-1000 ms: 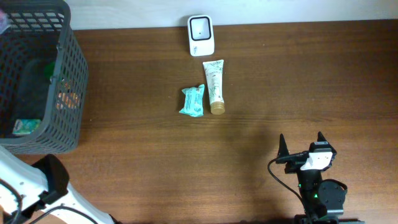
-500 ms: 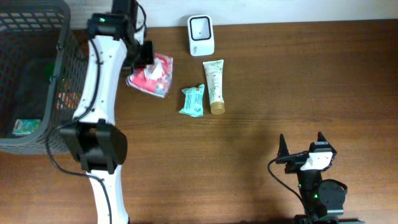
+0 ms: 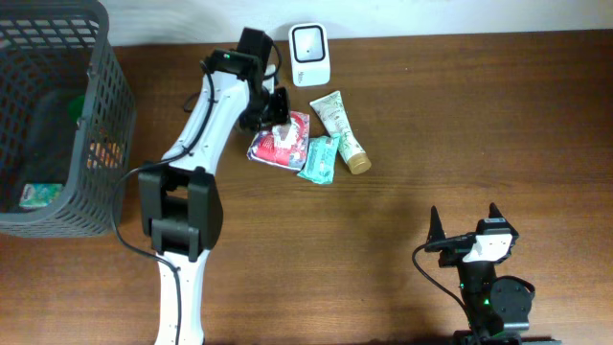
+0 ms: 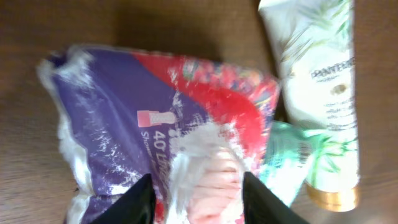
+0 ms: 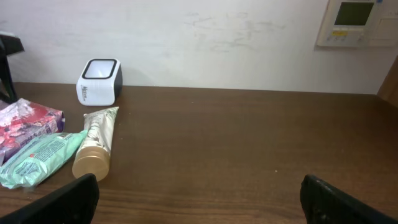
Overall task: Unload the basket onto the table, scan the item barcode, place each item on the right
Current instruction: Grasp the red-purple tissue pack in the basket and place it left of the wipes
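A crinkly red and purple plastic packet (image 3: 281, 142) lies on the brown wooden worktop (image 3: 479, 115), just above the centre of the overhead view and left of the middle. The left gripper (image 3: 277, 113) hangs directly over its upper edge. In the left wrist view its two dark fingers (image 4: 140, 200) stand partly apart on either side of a bunched white fold of the packet's film. It cannot be told whether they pinch that fold or stand clear of it. No barcode shows on the packet's visible face. Its lower right edge touches a soft teal packet (image 3: 320, 158), and a cream squeeze tube with a gold cap (image 3: 340, 129) lies just beside both, slanting down to the right. The small white barcode scanner with a dark window (image 3: 309, 55) sits near the top edge, a little above and to the right of the packet. A dark grey mesh basket (image 3: 107, 115) fills the upper left corner. The right gripper (image 3: 465, 223) rests at the lower right with its jaws spread wide, holding nothing. The likely risks are these. A grip on loose film alone could slip, dropping the packet. Lifting it might drag the teal packet along. The code, if it is underneath, may never face the scanner window.
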